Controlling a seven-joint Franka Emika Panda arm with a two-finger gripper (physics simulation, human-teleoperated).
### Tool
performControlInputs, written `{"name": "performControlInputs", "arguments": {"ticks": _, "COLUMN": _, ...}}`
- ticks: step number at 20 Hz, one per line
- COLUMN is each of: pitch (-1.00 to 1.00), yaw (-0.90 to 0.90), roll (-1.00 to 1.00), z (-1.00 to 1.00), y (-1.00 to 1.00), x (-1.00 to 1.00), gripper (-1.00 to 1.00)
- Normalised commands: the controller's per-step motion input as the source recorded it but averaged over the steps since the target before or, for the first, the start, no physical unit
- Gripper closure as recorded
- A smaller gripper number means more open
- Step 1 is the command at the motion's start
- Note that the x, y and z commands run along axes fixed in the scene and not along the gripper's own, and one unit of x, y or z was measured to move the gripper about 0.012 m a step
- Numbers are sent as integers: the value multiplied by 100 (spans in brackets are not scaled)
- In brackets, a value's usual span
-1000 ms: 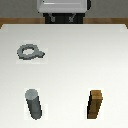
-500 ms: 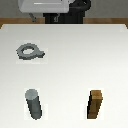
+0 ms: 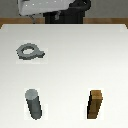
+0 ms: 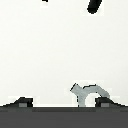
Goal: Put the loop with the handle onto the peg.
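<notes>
grey and flat, the ring [image 3: 30,52] is seen lying on the white table [image 3: 75,65], untouched, directly below the claw [image 4: 63,103] and partly hidden by one fingertip [image 4: 104,103] in the wrist view. the claw's jaws are spread wide, nothing held. farther from the claw stand the peg [image 3: 34,104] and wooden block [image 3: 96,104].
</notes>
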Motion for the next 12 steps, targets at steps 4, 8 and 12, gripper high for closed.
{"name": "performControlInputs", "arguments": {"ticks": 4, "pitch": 0, "yaw": 61, "roll": 0, "z": 0, "y": 0, "x": 0, "gripper": -100}}
{"name": "performControlInputs", "arguments": {"ticks": 8, "pitch": 0, "yaw": 15, "roll": 0, "z": 0, "y": 0, "x": 0, "gripper": -100}}
{"name": "performControlInputs", "arguments": {"ticks": 12, "pitch": 0, "yaw": 11, "roll": 0, "z": 0, "y": 0, "x": 0, "gripper": -100}}
